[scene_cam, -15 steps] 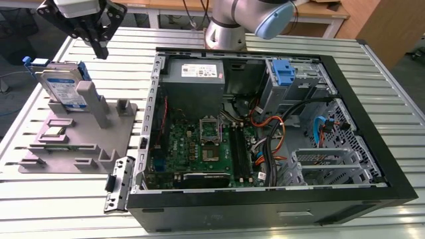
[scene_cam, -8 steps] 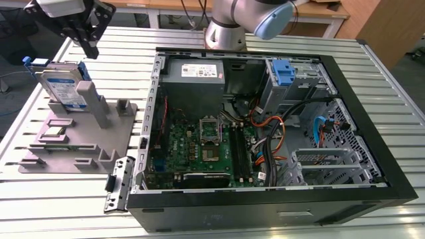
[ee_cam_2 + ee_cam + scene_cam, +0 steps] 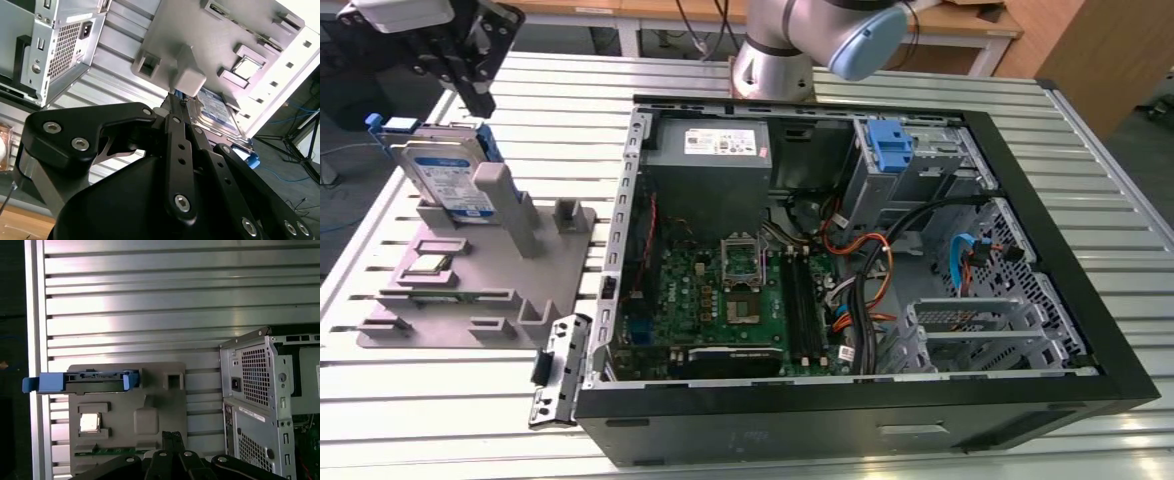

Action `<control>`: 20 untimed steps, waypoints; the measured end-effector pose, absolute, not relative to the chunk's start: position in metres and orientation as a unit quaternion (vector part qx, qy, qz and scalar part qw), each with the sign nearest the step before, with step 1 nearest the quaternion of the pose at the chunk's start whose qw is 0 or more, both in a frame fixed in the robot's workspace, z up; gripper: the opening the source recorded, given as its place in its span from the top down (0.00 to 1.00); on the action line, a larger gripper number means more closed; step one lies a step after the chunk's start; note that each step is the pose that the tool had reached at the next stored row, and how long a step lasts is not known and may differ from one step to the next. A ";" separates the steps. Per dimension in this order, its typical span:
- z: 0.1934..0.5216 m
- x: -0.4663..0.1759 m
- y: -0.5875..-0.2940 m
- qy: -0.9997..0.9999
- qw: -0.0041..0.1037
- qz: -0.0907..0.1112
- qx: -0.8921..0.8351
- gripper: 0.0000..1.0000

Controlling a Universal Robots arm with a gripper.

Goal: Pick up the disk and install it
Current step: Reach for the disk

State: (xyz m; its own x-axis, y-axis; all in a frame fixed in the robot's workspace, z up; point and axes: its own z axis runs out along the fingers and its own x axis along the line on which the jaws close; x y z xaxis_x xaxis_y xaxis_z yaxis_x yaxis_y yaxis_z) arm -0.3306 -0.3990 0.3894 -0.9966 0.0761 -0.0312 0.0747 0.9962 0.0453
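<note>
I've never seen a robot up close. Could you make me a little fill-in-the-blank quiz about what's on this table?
1. The disk stands ____ in the grey holder.
2. The rails along its edges are ____.
3. The holder sits to the exterior view's ____ of the open computer case.
4. The gripper hangs ____ the disk.

Missing words: upright; blue; left; above.
</note>
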 end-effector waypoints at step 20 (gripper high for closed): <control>0.389 -0.374 -0.399 0.999 0.018 0.022 0.038 0.89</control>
State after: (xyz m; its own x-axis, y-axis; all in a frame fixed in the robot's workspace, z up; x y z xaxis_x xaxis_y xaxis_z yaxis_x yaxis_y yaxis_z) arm -0.3737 -0.3989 0.3891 -0.9965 0.0762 -0.0344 0.0746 0.9962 0.0457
